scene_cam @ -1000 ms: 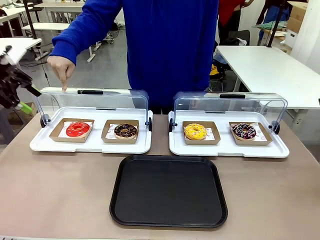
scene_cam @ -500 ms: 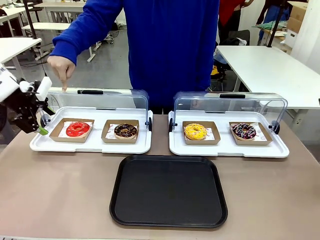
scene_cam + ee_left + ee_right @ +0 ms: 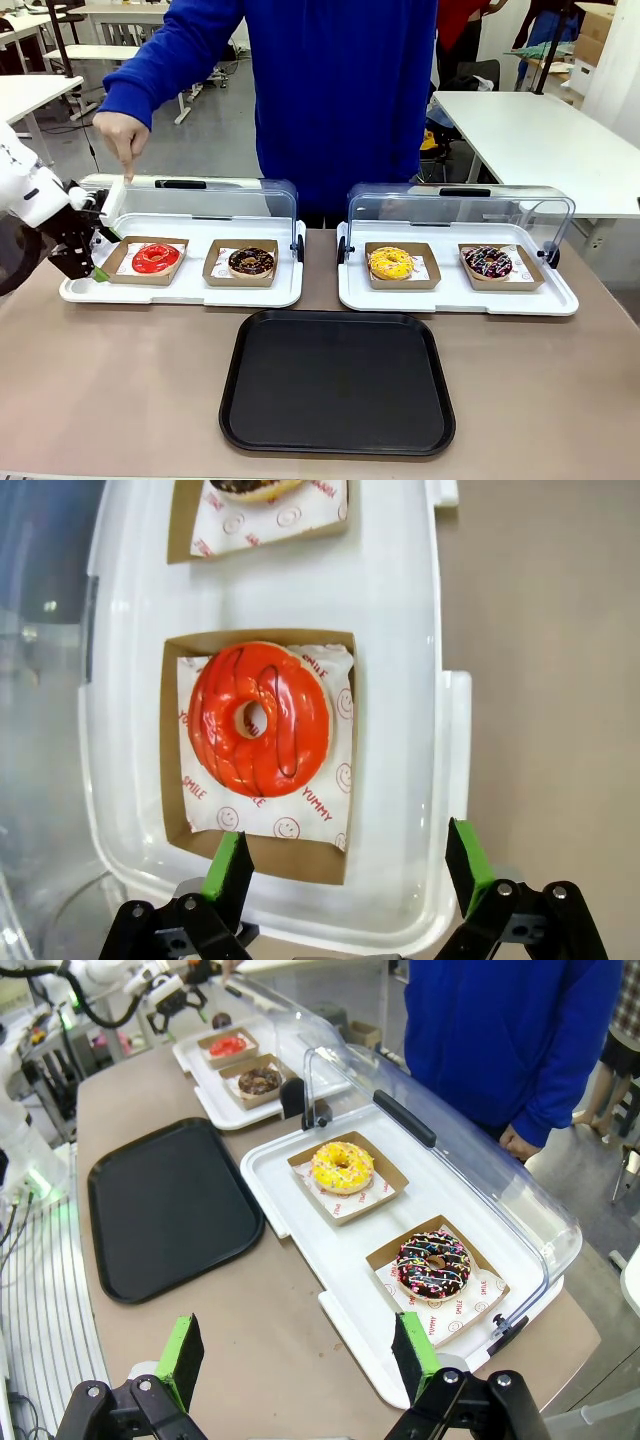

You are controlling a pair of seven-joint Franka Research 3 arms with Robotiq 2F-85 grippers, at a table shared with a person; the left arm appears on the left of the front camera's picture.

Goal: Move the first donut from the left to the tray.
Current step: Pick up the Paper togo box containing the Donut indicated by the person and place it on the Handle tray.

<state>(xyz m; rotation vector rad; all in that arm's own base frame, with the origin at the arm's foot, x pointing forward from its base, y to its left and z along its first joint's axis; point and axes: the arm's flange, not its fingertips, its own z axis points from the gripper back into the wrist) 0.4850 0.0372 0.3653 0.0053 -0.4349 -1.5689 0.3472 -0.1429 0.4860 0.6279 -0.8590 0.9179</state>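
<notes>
In the left white tray [image 3: 180, 293], red donut [image 3: 258, 720] lies flat, hole up; left gripper [image 3: 348, 858] gapes beside.

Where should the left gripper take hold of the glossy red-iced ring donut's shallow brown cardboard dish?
Probably the brown cardboard dish's left end wall, pinched from above by the open left gripper coming over the white plastic tray's left end. That wall is thin, upright and nearest; gripping it spares the red donut's icing.

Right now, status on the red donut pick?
Left gripper open, jaws at white tray's edge, short of red donut. Right gripper open. Donut in its dish, untouched. Person's hand pointing above raised lid.
</notes>
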